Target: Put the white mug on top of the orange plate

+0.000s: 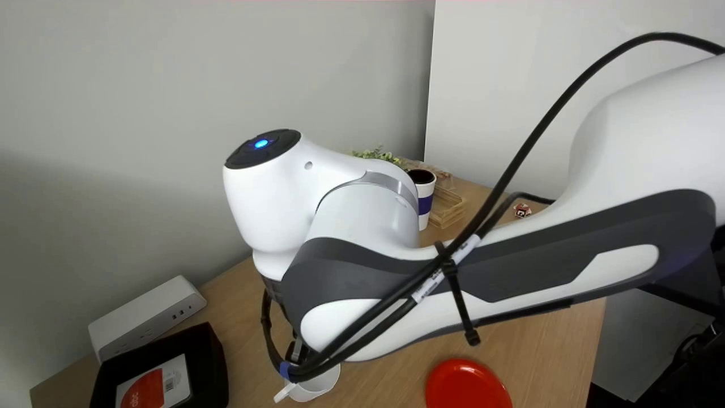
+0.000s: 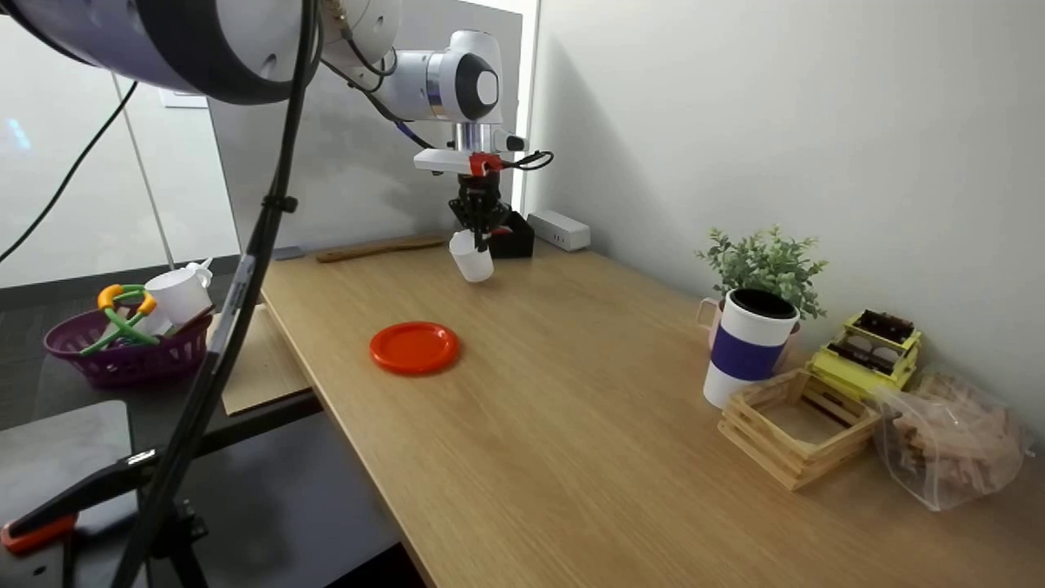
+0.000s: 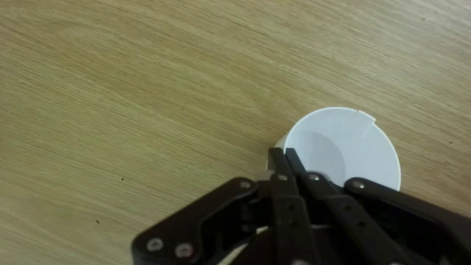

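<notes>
The white mug [image 2: 471,257] hangs tilted from my gripper [image 3: 285,150], which is shut on its rim. In the wrist view one finger lies inside the mug and the other against its outer wall. I cannot tell whether the mug's base touches the table. The mug [image 1: 314,386] shows partly in an exterior view, its handle pointing out, while the arm covers most of the gripper there. Nearer the table's long open edge lies the orange plate [image 2: 415,349], flat and bare. It is apart from the mug, and the frame's lower edge cuts the plate [image 1: 467,386] in an exterior view.
A black tray [image 1: 220,362] and a white power box [image 1: 148,313] stand close to the mug along the wall. Farther along are a tall cup [image 2: 739,351] with a purple band, a plant [image 2: 767,261], a wooden crate [image 2: 755,451] and a plastic bag [image 2: 951,445].
</notes>
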Robot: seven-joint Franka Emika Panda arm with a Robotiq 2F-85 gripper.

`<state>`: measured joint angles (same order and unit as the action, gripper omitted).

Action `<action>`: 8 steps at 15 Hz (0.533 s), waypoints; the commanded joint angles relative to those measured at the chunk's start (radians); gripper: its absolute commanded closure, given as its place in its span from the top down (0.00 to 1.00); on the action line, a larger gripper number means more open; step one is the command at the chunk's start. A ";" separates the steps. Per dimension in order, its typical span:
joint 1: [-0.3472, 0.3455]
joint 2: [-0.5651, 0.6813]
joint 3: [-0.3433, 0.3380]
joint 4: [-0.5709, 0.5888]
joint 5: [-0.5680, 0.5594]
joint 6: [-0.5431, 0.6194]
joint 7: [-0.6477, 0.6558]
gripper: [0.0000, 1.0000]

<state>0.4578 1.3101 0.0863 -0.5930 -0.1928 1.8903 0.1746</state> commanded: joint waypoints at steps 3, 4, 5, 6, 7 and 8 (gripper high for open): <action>0.000 0.000 0.000 0.000 0.000 0.000 0.000 0.00; 0.006 -0.003 -0.006 -0.002 -0.004 0.007 0.020 0.00; 0.012 -0.005 -0.014 -0.005 -0.009 0.017 0.048 0.00; 0.016 -0.008 -0.017 -0.007 -0.010 0.021 0.072 0.00; 0.023 -0.013 -0.021 -0.013 -0.014 0.027 0.104 0.00; 0.030 -0.017 -0.024 -0.017 -0.017 0.032 0.131 0.00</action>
<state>0.4645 1.3125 0.0846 -0.5889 -0.1932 1.8959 0.2319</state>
